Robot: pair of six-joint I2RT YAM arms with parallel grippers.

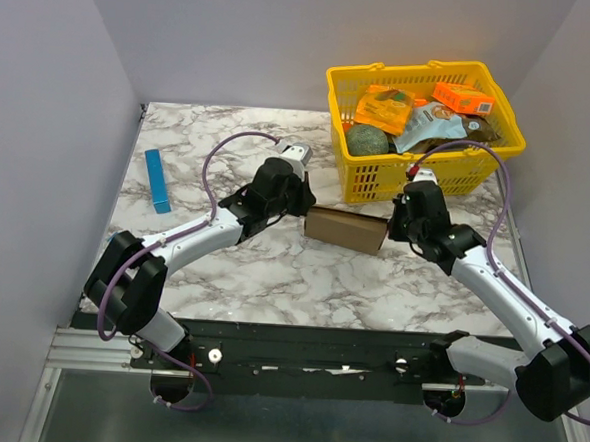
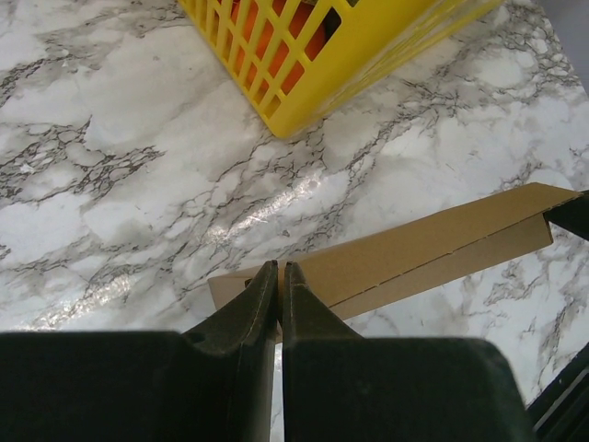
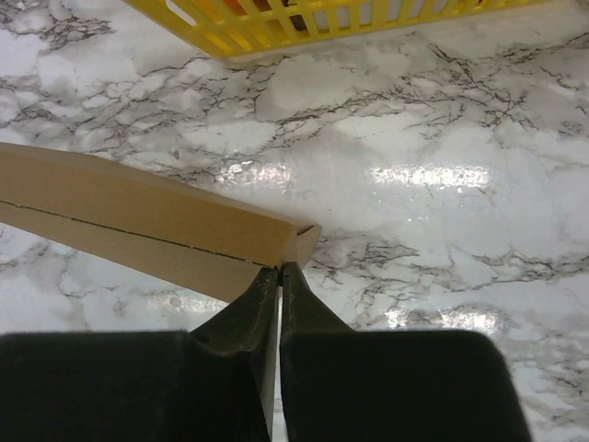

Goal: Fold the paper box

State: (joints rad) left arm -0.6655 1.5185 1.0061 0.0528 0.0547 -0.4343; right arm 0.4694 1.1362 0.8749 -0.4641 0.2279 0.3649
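Brown paper box (image 1: 347, 228) pressed nearly flat, held up above the marble table (image 1: 272, 275) near the middle, just in front of the yellow basket (image 1: 377, 186) but apart from it. Gripped at both ends. Left gripper (image 1: 303, 214) clamped on the left end, fingers (image 2: 253, 318) almost meeting, only the cardboard edge between them. Right gripper (image 1: 389, 230) closed to a thin slit at the right corner, fingers (image 3: 244, 318) apparently nipping the end flap, though the contact itself is partly hidden. Dashed crease running the length of the top face. Blue strip (image 1: 158, 181) well off to the left.
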